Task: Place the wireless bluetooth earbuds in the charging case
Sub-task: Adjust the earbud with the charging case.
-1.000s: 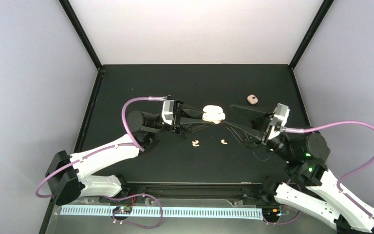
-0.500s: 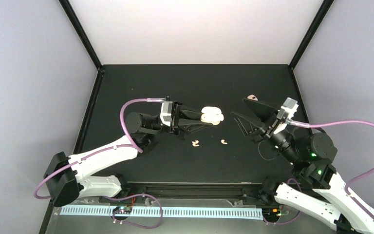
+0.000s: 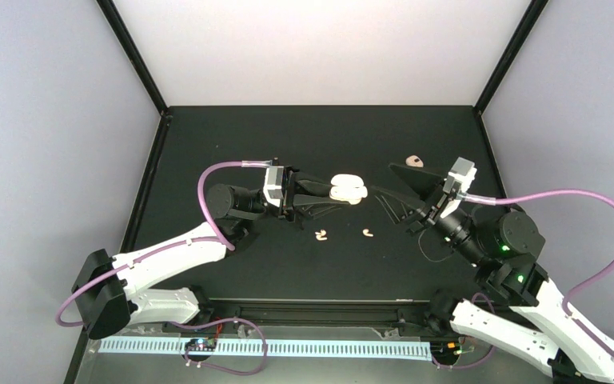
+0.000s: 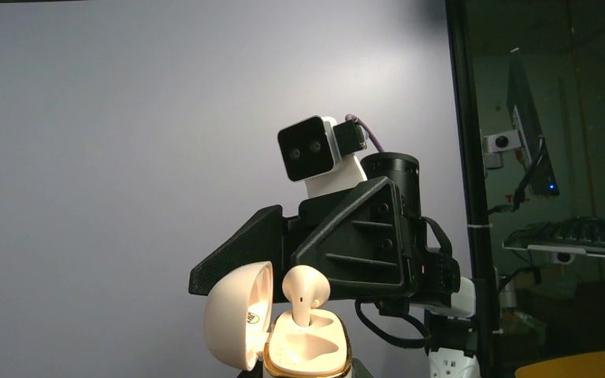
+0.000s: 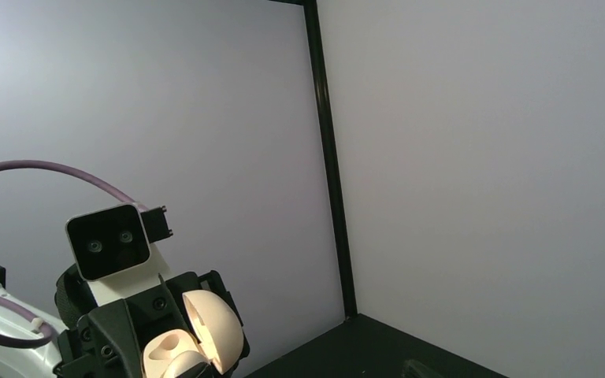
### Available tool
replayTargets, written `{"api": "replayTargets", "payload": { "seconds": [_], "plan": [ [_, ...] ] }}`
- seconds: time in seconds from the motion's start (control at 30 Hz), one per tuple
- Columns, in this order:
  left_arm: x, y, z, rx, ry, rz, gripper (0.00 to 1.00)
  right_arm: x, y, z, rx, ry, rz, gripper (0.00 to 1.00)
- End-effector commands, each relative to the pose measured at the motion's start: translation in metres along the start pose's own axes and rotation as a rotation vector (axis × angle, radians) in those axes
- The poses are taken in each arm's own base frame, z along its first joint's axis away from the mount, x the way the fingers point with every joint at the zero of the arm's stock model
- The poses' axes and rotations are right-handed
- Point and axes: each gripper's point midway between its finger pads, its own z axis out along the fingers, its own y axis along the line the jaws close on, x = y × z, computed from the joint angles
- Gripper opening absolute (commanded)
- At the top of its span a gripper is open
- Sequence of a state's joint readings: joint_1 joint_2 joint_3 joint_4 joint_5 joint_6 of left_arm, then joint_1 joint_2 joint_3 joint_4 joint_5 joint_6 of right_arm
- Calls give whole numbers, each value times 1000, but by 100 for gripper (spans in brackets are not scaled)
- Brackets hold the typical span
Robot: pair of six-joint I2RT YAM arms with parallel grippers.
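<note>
My left gripper (image 3: 337,192) is shut on the cream charging case (image 3: 349,189) and holds it above the table, lid open. In the left wrist view one earbud (image 4: 306,293) stands stem-down in the case body (image 4: 309,346), beside the open lid (image 4: 236,315). My right gripper (image 3: 387,186) is open and empty, just right of the case; its fingers (image 4: 354,236) show behind the case. Two loose earbuds (image 3: 320,235) (image 3: 368,234) lie on the table below the case. The right wrist view shows the open case (image 5: 197,327).
A small pink object (image 3: 414,161) lies on the black table (image 3: 232,136) at the back right, partly hidden by my right finger. Grey walls enclose the table on three sides.
My right gripper drew back to the right from the case, then moved left toward it again. The left gripper and the case have barely moved.
</note>
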State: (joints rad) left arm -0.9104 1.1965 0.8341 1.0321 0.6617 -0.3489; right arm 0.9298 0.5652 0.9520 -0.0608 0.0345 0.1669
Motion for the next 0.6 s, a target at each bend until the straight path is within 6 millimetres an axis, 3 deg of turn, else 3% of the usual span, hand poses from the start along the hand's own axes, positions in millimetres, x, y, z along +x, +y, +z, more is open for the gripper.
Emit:
{"api": "replayTargets", "payload": {
  "seconds": [0.0,0.57],
  "plan": [
    [-14,-5,1,9,-36,47,2,-4,8,2,-39,8,15,62],
    [-14,-4,2,7,-36,46,2,2,19,6,-105,30,30,62]
  ]
}}
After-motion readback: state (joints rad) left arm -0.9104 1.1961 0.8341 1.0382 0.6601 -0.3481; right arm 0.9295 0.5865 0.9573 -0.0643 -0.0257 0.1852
